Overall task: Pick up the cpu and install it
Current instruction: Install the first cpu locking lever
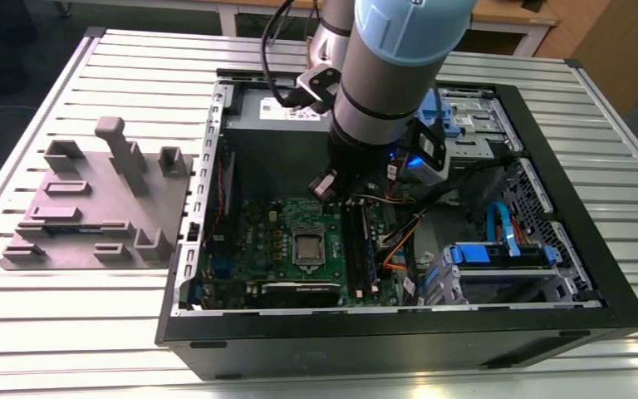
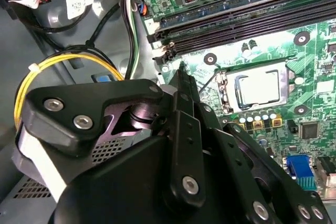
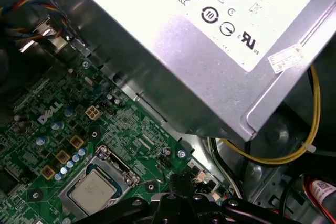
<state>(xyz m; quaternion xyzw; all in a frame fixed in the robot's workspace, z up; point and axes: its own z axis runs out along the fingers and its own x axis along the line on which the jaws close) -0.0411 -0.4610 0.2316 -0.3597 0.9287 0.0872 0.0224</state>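
I see the cpu point(image 3: 93, 191) lying flat in its socket point(image 3: 100, 182) on the green board point(image 3: 47, 129), square, so no long axis, its edges parallel to the socket frame. My end effector point(image 2: 181, 69) hangs above the board beside the socket, fingers pressed together, holding nothing

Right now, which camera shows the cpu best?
The second wrist view: the cpu sits in its socket there, big and bright, with nothing covering it. The first wrist view shows the cpu too, near the picture's edge. In the exterior view it is a tiny grey square on the motherboard.
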